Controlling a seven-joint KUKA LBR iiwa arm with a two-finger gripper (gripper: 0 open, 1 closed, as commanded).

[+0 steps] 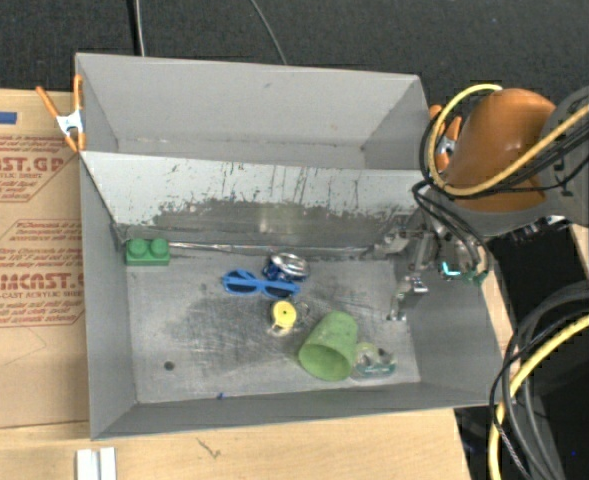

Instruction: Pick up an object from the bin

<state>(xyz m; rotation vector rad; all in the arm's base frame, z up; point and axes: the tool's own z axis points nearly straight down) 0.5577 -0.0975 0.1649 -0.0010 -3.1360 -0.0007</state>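
Along the right side of the grey bin (109,298), the gripper (406,294) hangs over bare floor; how wide it stands I cannot tell. Just below it a green plastic cup (329,346) lies on its side. It is probably light, stiff and prone to roll, so pinching its rim wall looks safest. Smaller still are a blue piece (252,284) and a yellow bit (283,316).

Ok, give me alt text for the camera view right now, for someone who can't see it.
The gripper hangs in the right side of the grey bin, over bare floor near a green cup lying on its side. Near the middle lie a small yellow piece, a blue piece and a shiny metal piece; a green block sits at the far left.
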